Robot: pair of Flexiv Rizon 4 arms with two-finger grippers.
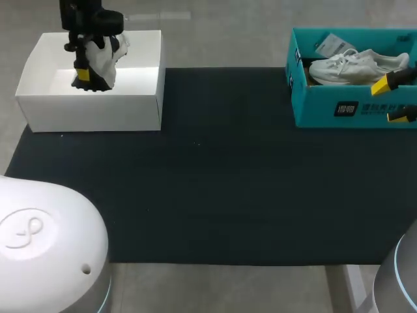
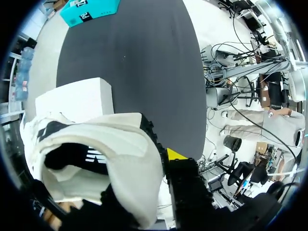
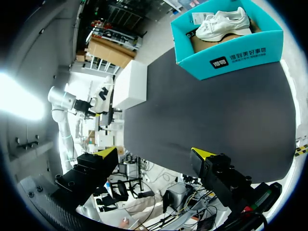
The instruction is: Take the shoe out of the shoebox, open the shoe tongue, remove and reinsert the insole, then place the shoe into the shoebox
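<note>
L gripper (image 1: 86,73) is at the far-left corner, clamped on the shoe (image 1: 105,57) (white upper, black lugged sole). The shoe hangs steeply tilted, sole end down, above the white shoebox (image 1: 91,107). In the L wrist view one yellow-tipped finger (image 2: 176,154) lies vs. the sole; the other is hidden behind the upper. So the pinch looks sole-to-upper, prob. because that's the stiffest part to grab w/o crushing the collar. The sole is clear of the box floor; can't tell whether the shoe is going in or coming out. The collar opening faces the wrist cam, dark inside; insole not readable.

R gripper (image 3: 155,153) sits far right, just beside the teal box (image 1: 326,107), fingers wide apart w/ nothing btwn them. I'd guess it's parked out of the way, ready to help w/ the tongue. A white sneaker (image 1: 355,65) lies in that teal box. The dark mat (image 1: 215,182) btwn the boxes is the likely work spot.
</note>
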